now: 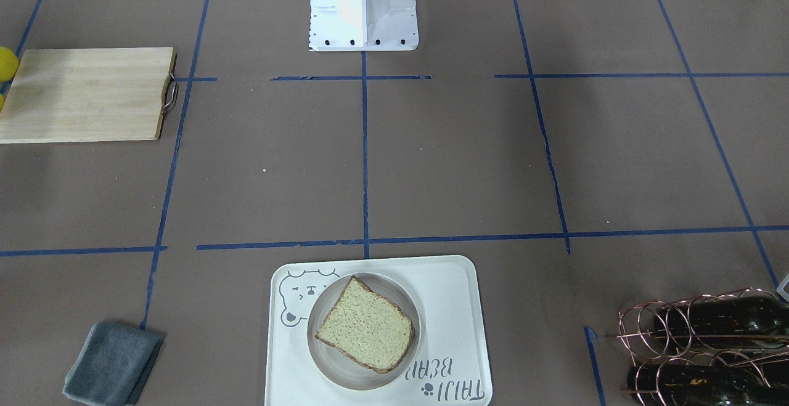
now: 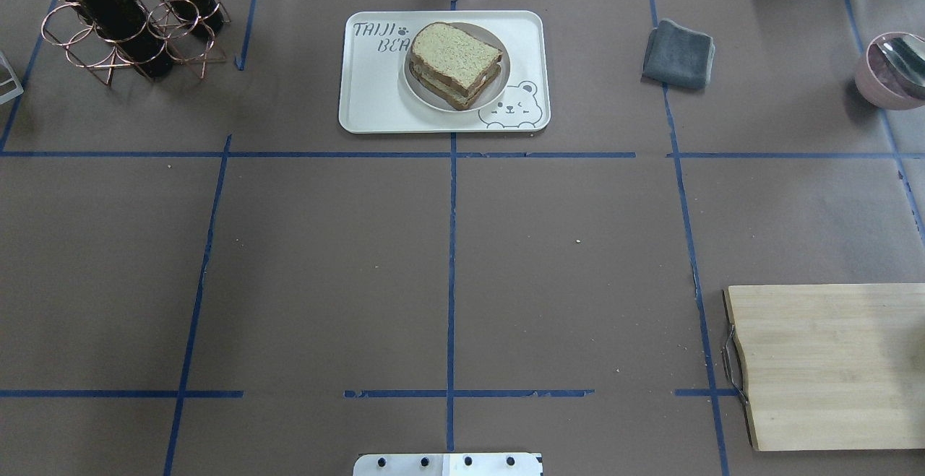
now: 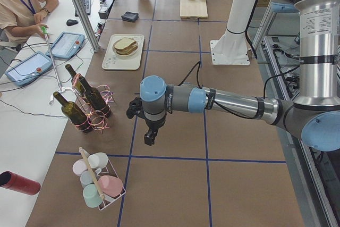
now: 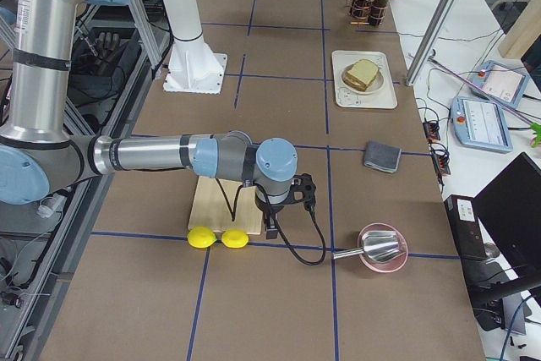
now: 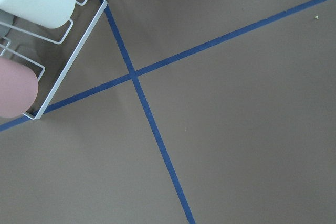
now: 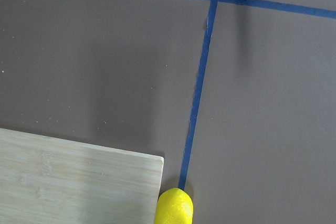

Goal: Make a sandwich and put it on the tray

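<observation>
Two-slice sandwich (image 2: pixel 455 64) sat on the tray (image 2: pixel 368 100); the task seemed done, no further move needed. For the left gripper (image 3: pixel 149 136) and right gripper (image 4: pixel 271 227), I could not tell the opening.

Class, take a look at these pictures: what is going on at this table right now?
Nothing is being handled at this moment. The sandwich sits assembled on a round plate on the tray. Both arms are away from it: the left gripper hangs over the table near the wine bottles, the right gripper by the cutting board and lemons. Whether their fingers are open cannot be told.
</observation>
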Action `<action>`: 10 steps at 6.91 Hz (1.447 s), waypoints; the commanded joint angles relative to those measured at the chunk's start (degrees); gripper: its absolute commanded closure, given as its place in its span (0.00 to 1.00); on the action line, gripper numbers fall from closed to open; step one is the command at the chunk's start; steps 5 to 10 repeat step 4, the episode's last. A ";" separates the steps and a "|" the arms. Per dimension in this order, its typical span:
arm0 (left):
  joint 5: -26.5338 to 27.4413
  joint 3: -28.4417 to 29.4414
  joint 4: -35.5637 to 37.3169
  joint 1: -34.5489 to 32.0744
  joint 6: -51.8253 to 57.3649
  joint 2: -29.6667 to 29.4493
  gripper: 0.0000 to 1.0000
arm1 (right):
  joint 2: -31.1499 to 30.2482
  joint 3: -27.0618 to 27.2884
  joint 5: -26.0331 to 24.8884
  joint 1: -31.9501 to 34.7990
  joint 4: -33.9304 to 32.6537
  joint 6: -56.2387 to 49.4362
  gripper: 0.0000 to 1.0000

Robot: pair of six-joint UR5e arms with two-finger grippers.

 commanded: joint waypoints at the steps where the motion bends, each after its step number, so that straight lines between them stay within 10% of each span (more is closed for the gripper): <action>1: 0.01 -0.03 0.85 -0.16 0.00 0.15 0.00 | 0.47 0.26 -0.15 0.00 0.03 -0.16 0.00; 10: 0.01 0.67 0.94 -0.42 0.00 -0.90 0.00 | 0.56 2.19 -0.15 0.00 0.03 0.54 0.00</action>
